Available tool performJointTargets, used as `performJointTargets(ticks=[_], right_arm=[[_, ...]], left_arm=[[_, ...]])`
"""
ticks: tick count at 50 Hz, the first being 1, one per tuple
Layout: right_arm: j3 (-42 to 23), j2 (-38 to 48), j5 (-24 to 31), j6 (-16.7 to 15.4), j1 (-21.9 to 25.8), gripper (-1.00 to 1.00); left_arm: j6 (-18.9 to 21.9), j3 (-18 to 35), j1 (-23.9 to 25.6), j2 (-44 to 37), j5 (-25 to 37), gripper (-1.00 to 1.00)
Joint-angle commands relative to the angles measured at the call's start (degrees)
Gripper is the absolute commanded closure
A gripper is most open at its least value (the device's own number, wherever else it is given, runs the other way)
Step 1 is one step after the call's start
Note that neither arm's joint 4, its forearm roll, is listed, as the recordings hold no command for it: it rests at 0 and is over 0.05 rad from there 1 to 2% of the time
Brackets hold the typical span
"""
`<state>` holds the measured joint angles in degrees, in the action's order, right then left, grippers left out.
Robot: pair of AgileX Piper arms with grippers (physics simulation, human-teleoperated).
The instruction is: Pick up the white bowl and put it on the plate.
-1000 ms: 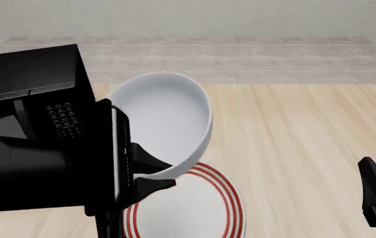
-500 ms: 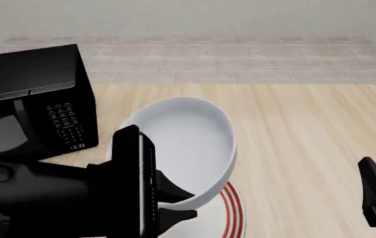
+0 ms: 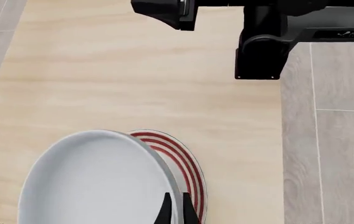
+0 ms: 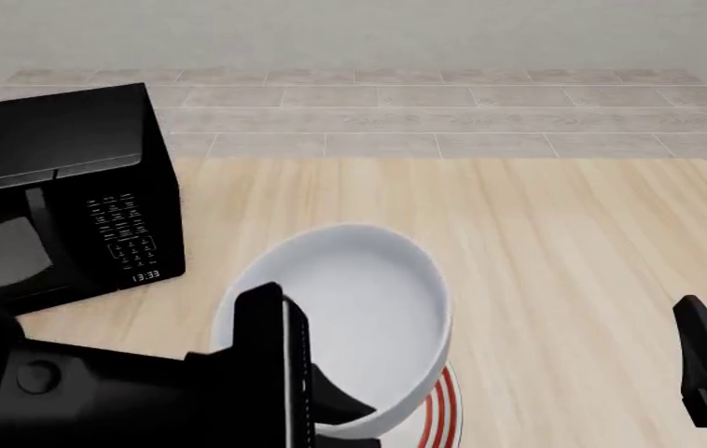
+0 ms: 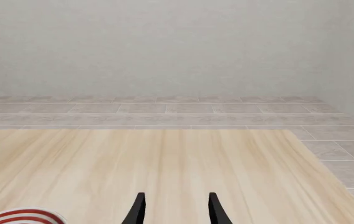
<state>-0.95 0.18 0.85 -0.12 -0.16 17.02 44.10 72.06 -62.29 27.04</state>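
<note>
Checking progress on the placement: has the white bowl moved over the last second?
Yes. In the front view the white bowl, held by the left gripper, has come down and toward the camera, away from the microwave, covering more of the plate.

Pale wood table (image 4: 577, 233), grey tiled floor (image 4: 453, 98), plain pale wall (image 5: 164, 46), black microwave (image 4: 55, 187) at left.

- The right gripper (image 5: 173, 208) showed two dark fingertips, parted, over the wooden table (image 5: 183, 163).
- The plate (image 5: 18, 217) peeked in at one corner.
</note>
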Motion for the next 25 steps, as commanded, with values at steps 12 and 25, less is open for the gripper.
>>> performJointTargets(ticks=[12,25], right_arm=[[0.0,0.0,0.0,-0.01,-0.01,-1.0],[0.0,0.0,0.0,0.02,0.0,-1.0]], left_arm=[[-2.43,-2.79,0.98,0.44,-3.1,1.0],[-4.11,-4.77,2.08,-1.41,-5.62,1.0]])
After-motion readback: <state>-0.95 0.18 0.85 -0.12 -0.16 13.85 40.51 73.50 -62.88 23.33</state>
